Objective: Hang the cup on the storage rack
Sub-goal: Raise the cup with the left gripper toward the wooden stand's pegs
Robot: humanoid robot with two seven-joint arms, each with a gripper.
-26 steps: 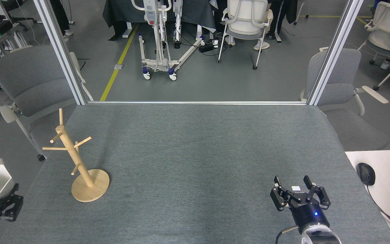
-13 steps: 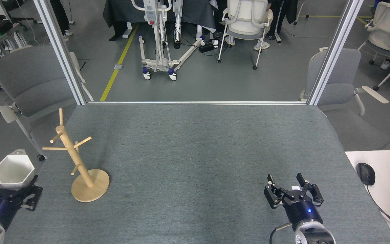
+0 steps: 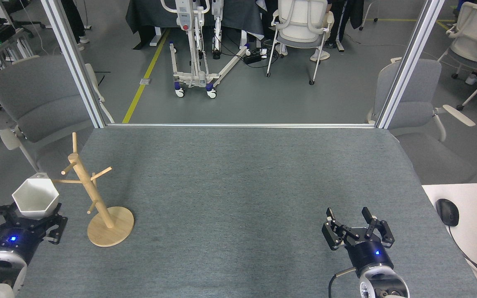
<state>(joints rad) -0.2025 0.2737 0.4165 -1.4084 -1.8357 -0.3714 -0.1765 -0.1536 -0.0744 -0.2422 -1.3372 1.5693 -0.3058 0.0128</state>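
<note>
The cup (image 3: 35,198) sat upright in the left gripper (image 3: 22,218), its fingers closed around its lower body and its hexagonal mouth facing up, empty. The cup's handle (image 3: 39,176) pointed away from the robot. The left arm came in low from the lower-left corner, its gripper pointing up and away at the table's (image 3: 238,186) left edge. The rack (image 3: 93,194) stood just right of the held cup, one peg reaching toward the cup's rim; whether they touched could not be told. The right gripper (image 3: 350,216) hovered well apart at the lower right, jaws spread and empty.
</note>
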